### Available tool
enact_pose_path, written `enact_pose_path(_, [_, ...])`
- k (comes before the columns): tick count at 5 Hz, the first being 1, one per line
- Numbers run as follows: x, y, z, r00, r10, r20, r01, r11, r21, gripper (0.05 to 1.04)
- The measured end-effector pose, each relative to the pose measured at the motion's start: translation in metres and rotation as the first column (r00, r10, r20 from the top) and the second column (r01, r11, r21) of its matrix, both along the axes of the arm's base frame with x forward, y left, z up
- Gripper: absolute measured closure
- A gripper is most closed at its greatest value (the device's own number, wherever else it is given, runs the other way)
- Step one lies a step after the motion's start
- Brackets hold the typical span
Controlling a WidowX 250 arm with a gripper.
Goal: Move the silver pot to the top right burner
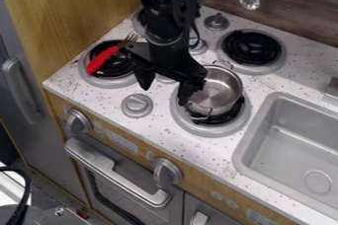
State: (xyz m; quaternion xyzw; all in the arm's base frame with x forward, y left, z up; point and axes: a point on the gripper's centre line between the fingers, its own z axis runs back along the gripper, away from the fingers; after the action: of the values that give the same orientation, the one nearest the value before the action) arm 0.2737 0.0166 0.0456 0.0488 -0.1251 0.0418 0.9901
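Sink foremost — pincer released, spread wide, one finger at rim of silver pot — contact unclear.

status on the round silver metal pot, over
Black two-finger tool open, by left rim of round silver metal pot. Pot on black, grey-rimmed bottom right burner. Nothing standing on matching top right burner.

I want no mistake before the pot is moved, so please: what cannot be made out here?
All in camera view:
- Back left burner: mostly hidden behind the arm.
- Front right burner: its middle covered by the pot.
- Whether the hand touches the pot: one finger overlaps it.
- Sink: cut off by the right edge.
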Motion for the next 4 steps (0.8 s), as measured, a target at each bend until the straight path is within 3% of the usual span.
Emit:
enact_pose_path(1, [-0.003, 0.000, -0.006, 1.000, 0.002, -0.027, -0.002, 1.000, 0.000, 0.084])
enact_pose_path(2, [0.017, -0.023, 0.000, 1.000, -0.029, -0.010, 0.029, 1.000, 0.002, 0.084])
enact_pose_path(3, [0.046, -0.048, 0.009, 0.997, -0.073, -0.025, 0.074, 0.997, 0.016, 0.084])
enact_pose_path(4, [0.075, -0.072, 0.012, 0.994, -0.105, -0.001, 0.105, 0.994, -0.004, 0.084])
